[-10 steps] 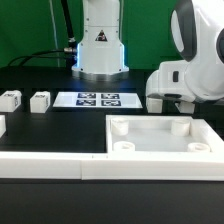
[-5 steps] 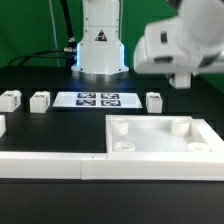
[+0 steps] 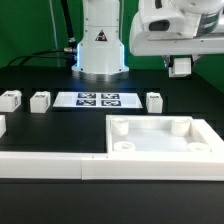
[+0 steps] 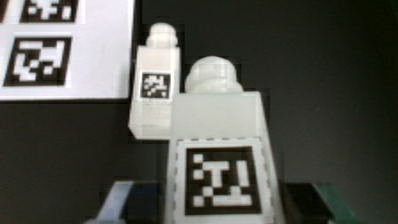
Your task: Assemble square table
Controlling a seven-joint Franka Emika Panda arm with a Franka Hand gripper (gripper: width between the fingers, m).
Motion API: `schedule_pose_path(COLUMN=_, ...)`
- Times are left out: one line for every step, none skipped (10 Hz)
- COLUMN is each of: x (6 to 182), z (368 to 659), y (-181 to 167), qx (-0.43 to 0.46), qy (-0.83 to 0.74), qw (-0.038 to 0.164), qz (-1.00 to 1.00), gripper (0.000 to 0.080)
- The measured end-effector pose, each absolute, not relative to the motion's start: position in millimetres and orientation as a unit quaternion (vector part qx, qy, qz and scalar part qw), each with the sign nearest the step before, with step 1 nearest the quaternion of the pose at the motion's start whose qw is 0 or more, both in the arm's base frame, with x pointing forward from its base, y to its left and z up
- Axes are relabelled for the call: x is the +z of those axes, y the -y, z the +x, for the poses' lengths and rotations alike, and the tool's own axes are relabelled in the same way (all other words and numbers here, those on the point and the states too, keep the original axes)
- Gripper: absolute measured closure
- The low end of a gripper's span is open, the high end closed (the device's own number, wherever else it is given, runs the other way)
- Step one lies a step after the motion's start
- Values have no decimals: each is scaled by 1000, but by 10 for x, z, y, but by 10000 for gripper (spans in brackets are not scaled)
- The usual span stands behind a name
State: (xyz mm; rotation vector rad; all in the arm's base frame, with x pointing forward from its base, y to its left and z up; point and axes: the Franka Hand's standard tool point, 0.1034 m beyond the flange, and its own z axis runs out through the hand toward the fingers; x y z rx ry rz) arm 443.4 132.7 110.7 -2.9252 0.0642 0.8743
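We see the end effector [image 3: 180, 60] up in the air, gripping one short white tagged plastic leg [image 4: 217, 150], while the white square plastic tabletop plate [image 3: 160, 138] lies flat on the black table [image 3: 60, 125], toward the exterior view's right

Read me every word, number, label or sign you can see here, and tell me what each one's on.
No readable words or numbers anywhere.
On the robot base, a triangle sign: too blurred to read.
Black-and-white tags on the marker board and the leg in the claw: patterns, not text.

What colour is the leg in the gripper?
White leg, black-and-white tag; clearest in wrist view.
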Motion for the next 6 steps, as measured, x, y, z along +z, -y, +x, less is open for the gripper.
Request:
schedule_pose_path(x=1169, z=4556, y=-1279, qx=251, qy=-10, qw=47, qz=-967, gripper=509)
schedule_pose_path(x=1310, z=4833, y=-1146, qx=219, qy=2, qw=51, qz=-974, gripper=509)
schedule_pose_path(x=1398, z=5106, y=-1018, qx=183, qy=17, qw=57, qz=-981, gripper=509)
schedule_pose_path(x=1501, z=5359, y=-916, qx=142, qy=30, qw=53, qz=-988, gripper=509)
schedule_pose_path(x=1661, z=5593, y=-896, qx=102, qy=49, qw=37, qz=-993, gripper=509)
schedule_pose_path(x=1606, z=5577, y=-931, qx=74, qy=45, qw=41, qz=-995, gripper=509)
